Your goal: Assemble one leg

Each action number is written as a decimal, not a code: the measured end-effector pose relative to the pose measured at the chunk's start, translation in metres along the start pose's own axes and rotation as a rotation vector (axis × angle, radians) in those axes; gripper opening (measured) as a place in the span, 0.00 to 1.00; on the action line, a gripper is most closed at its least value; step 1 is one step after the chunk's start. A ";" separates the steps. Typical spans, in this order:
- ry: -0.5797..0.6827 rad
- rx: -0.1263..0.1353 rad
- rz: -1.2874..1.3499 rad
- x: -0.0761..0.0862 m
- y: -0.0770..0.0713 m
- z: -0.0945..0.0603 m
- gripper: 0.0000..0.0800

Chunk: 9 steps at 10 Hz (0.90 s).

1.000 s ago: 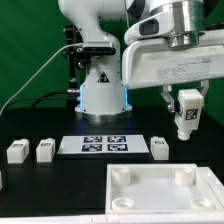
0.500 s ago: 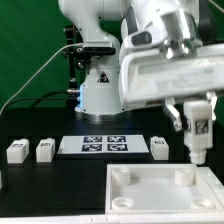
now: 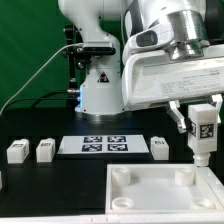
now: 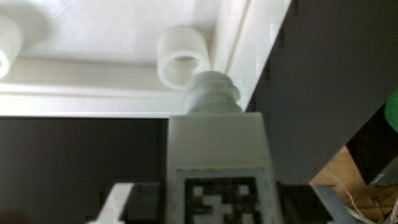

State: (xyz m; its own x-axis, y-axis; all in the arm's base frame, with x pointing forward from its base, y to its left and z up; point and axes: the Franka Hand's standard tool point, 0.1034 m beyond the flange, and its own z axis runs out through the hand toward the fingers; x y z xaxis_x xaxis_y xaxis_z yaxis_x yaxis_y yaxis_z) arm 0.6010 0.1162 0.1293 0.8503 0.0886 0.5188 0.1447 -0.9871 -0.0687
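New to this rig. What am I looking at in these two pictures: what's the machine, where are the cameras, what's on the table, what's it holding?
The machine is a white robot arm ending in a two-finger gripper. One picture comes from a camera off the arm that takes in the whole scene. The other comes from a camera on the wrist, looking along the gripper at what it carries.

On the black table lie a large white slab with sockets at its corners and three loose legs, which are small white blocks with square markers. The marker board, a fixed flat sheet of tags, also lies there.

The gripper is shut on a fourth leg, held upright with its peg pointing down, close to a corner socket of the slab. The peg is not in the socket yet.
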 end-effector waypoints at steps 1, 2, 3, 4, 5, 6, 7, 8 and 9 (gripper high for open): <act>0.001 -0.004 -0.006 0.010 0.005 0.003 0.36; 0.001 -0.008 -0.015 0.010 0.009 0.008 0.36; -0.010 -0.010 -0.020 0.005 0.013 0.017 0.36; -0.009 -0.010 -0.019 0.001 0.013 0.022 0.36; -0.014 -0.010 -0.017 -0.002 0.015 0.027 0.36; -0.010 -0.011 -0.014 0.002 0.016 0.030 0.36; -0.008 -0.008 -0.016 -0.001 0.014 0.033 0.36; -0.011 -0.005 -0.019 -0.004 0.011 0.037 0.36; -0.011 -0.006 -0.018 -0.003 0.012 0.039 0.36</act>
State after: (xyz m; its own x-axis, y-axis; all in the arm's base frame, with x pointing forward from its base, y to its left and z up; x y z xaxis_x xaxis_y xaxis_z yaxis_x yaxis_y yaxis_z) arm 0.6201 0.1095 0.0937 0.8530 0.1076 0.5107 0.1570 -0.9861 -0.0544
